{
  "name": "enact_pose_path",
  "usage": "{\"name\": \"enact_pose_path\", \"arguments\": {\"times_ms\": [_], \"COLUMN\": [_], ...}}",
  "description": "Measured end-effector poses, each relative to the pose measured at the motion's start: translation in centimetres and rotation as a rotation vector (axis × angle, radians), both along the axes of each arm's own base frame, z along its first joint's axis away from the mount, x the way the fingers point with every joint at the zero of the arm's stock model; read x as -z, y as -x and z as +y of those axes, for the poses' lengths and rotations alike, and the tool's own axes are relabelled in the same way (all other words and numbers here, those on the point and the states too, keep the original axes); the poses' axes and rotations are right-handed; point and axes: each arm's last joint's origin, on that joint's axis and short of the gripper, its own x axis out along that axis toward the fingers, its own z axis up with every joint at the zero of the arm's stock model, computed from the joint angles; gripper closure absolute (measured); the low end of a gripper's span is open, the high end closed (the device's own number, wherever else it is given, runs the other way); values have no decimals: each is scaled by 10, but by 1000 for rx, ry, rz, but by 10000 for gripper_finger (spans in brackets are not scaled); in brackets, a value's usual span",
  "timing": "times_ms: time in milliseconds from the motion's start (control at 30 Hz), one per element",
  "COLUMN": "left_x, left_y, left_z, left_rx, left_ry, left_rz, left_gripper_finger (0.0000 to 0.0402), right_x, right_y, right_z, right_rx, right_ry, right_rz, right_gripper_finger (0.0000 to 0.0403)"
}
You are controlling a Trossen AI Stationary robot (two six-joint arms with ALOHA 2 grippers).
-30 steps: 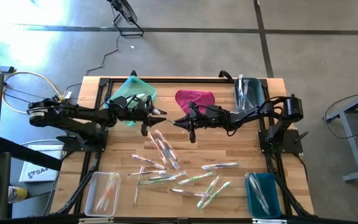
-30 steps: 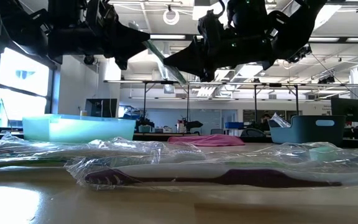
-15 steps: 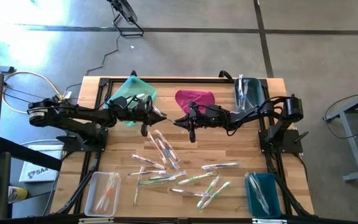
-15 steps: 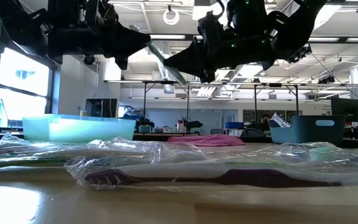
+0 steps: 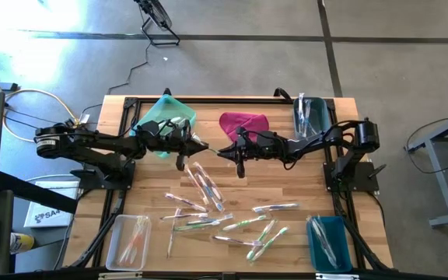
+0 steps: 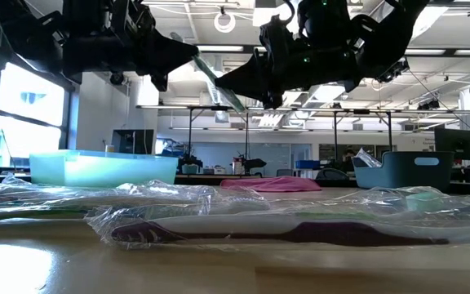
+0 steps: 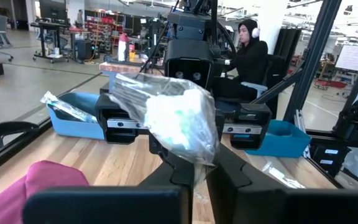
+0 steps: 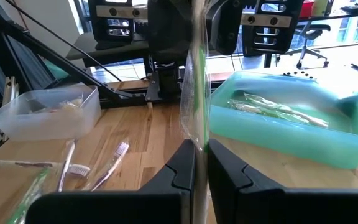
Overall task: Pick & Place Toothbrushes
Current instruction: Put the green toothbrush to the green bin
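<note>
A green-handled toothbrush in a clear wrapper [image 6: 228,95] hangs in the air above the table's middle. Both grippers are shut on it. My left gripper [image 5: 202,145] reaches in from the table's left and my right gripper [image 5: 221,151] from the right, tip to tip. In the low view the toothbrush slants down from the left gripper [image 6: 192,54] past the right gripper [image 6: 221,83]. Several more wrapped toothbrushes [image 5: 208,187] lie flat on the wood nearer the front. My left gripper pinches the crumpled wrapper [image 7: 194,163] between its two fingers at the toothbrush's upper end, coming about level from the table's left. The wrapper bulges out past the fingertips, clear of the table. My right gripper pinches the wrapped toothbrush [image 8: 196,144] between its two fingers, below the left gripper's hold, coming about level from the table's right. The fingers lie across the toothbrush. It is lifted clear, and its lower end [image 6: 241,108] sticks out below the fingers.
A teal bin [image 5: 166,117], a magenta cloth [image 5: 243,124] and a blue bin with toothbrushes [image 5: 309,117] stand along the far edge. A clear bin [image 5: 131,239] sits near left and a blue bin [image 5: 329,241] near right. A person sits beyond the table [image 7: 250,53].
My left gripper has shut on the wrapper's end, without moving from its place. The right gripper and the toothbrush have kept still.
</note>
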Motion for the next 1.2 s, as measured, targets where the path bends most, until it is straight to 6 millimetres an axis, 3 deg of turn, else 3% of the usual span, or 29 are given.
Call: {"name": "enact_pose_path", "arguments": {"times_ms": [200,633,767,1033,1200], "left_x": [0,2,2,-10,-17], "left_y": [0,0,0,8,20], "left_z": [0,1,0,-1,-1], "left_rx": [-2,-11,-4,-40,-148], "left_ry": [-1,-4,-3,-85,-73], "left_rz": [2,15,22,-16,19], "left_gripper_finger": [381,380,380,380,380], "right_x": [1,0,-11,-30,-27], "right_y": [0,0,7,30,34], "right_z": [0,2,4,6,7], "right_rx": [0,-23,-70,-67,-66], "right_ry": [-7,-84,-95,-116,-125], "right_rz": [5,8,37,195,260], "right_gripper_finger": [357,218,184,172,172]}}
